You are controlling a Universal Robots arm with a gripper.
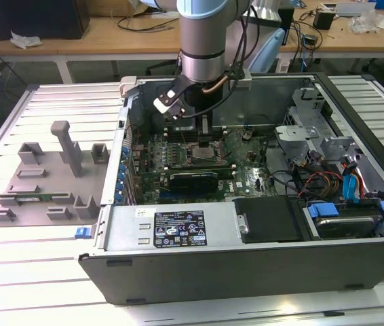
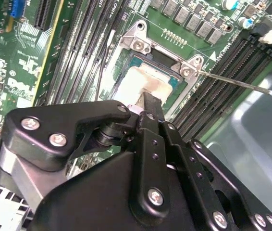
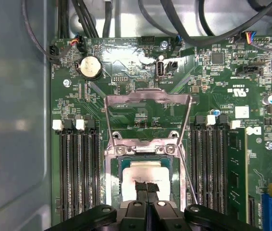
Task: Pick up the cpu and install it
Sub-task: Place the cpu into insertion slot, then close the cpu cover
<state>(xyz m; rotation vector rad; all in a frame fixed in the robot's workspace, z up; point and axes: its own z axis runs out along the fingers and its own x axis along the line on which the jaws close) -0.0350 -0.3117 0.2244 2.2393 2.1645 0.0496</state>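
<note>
Jaws clenched together, nothing gripped. Tips rest on cpu (image 3: 145, 171) top, directly beneath, flat in socket (image 3: 110, 185). Load plate (image 3: 148, 97) open ahead; prob pressing chip to seat.

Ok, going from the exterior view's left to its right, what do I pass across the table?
Grey fixture tray → row of blue clips → robot arm over the green circuit board → black cover → blue and red cables.
</note>
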